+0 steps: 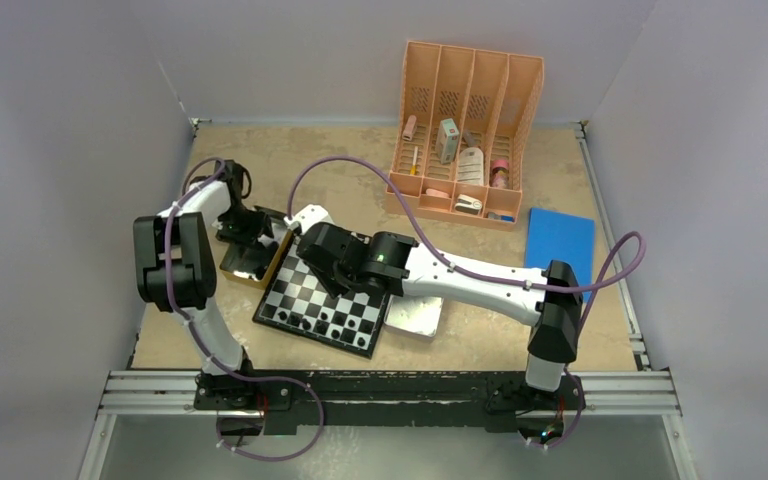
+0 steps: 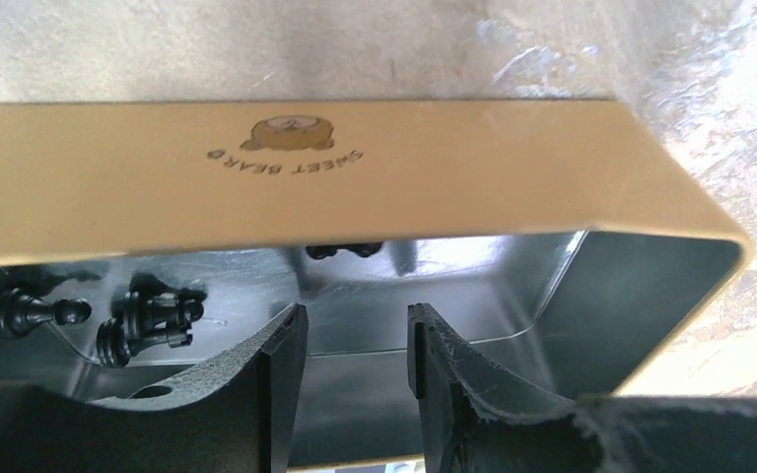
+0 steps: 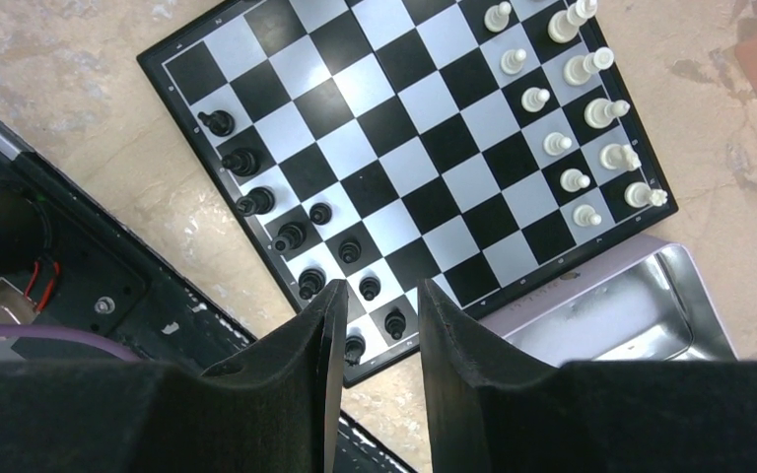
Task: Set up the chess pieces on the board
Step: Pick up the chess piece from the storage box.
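**Jaws apart on both arms, nothing held**

Left gripper [image 2: 355,320] hangs inside the gold-walled metal tin [image 2: 355,168], with three loose black chessmen [image 2: 148,320] at its 9 o'clock. Right gripper [image 3: 375,296] hovers over the black-and-silver checkered board [image 3: 424,168]. White pieces [image 3: 572,118] line its 2 o'clock edge, black pieces [image 3: 286,236] its 8 o'clock.

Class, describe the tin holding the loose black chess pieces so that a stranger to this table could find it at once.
Find the checkered board in the middle of the table; a small tin sits at its far left corner. Its wall is tan, printed with a bear and SWEET BEAR, with black pieces lying inside; the tin right of the board is pale purple outside.
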Controlling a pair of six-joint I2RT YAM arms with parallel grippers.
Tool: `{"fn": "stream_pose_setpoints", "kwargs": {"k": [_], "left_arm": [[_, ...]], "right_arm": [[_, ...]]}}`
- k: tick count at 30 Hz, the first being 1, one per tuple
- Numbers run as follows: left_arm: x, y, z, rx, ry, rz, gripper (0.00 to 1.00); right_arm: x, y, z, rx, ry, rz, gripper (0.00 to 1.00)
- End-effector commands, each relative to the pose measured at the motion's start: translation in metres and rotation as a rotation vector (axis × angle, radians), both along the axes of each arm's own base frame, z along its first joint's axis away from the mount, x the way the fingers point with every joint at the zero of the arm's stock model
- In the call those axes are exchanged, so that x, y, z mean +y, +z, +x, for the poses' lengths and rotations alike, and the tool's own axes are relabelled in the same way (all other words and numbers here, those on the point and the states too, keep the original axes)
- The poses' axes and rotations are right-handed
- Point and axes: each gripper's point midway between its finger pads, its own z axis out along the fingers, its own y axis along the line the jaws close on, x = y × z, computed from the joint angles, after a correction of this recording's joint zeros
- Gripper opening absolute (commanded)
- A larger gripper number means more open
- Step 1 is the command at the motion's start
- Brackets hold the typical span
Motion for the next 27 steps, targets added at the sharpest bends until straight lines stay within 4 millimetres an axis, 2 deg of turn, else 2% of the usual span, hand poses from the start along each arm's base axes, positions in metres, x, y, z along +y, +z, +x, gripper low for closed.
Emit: {"fn": "stream_pose_setpoints", "kwargs": {"k": [1,5,10,16,27], "left_arm": [[0.011,0.013,0.016,-0.046,-0.067,0.070,0.40],[0.019,0.015,0.009,-0.029,-0.166,0.127,0.40],[0.026,0.027,0.003,-0.050,-0.246,0.178,0.39],[0.032,0.028,-0.017,0.003,-0.210,0.197,0.40],[0.036,0.023,-0.021,0.008,-0.221,0.216,0.41]], "right_arm": [[-0.003,0.022,0.001,-0.015,-0.018,0.070,0.35],[-0.003,0.022,0.002,-0.020,-0.015,0.065,0.35],[0.000,0.021,0.003,-0.021,-0.005,0.070,0.35],[0.000,0.023,0.004,-0.030,-0.003,0.091,0.35],[-0.015,0.029,0.000,-0.029,-0.037,0.137,0.35]]}}
